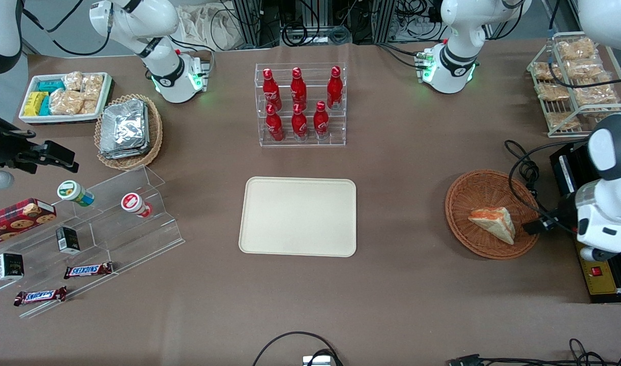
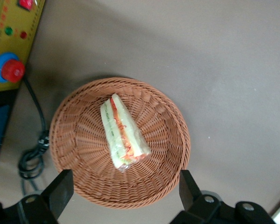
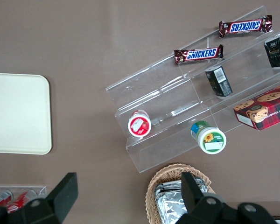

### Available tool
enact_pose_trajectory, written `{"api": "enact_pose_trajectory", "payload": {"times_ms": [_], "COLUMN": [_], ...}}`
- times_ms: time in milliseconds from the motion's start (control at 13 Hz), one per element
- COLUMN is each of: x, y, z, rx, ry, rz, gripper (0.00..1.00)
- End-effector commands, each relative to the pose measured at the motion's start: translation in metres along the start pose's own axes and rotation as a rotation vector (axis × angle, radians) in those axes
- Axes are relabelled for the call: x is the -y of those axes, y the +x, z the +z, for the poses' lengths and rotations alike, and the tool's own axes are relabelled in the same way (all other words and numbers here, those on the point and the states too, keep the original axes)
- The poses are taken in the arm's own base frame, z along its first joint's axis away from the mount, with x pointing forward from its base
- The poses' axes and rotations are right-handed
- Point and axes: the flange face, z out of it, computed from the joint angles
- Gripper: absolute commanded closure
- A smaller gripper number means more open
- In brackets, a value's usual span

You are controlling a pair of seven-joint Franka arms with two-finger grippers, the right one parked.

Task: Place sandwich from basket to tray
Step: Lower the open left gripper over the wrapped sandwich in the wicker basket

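With the gripper (image 2: 123, 198) held wide open and empty above the basket (image 2: 79, 140), where the sandwich (image 2: 122, 133) lies tilted, the soft wedge could be crushed or dropped short of the tray (image 1: 298, 215).

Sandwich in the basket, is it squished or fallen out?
No. The sandwich lies whole inside the basket, and the tray is bare. The open gripper hangs above the basket. Nothing looks odd.
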Motion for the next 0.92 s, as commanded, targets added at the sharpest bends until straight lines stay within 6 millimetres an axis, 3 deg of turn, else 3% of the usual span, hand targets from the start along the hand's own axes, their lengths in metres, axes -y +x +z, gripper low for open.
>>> {"api": "enact_pose_trajectory", "payload": {"times_ms": [0, 154, 385, 846], "x": [0.005, 0.005, 0.0, 0.006], "y": [-0.013, -0.013, -0.023, -0.027], "z": [0.018, 0.035, 0.08, 0.133], "rx": [0.025, 0.038, 0.044, 0.047], "ry": [0.003, 0.006, 0.013, -0.002], "rz": [-0.055, -0.11, -0.279, -0.318], "gripper": [0.0, 0.0, 0.0, 0.0]}}
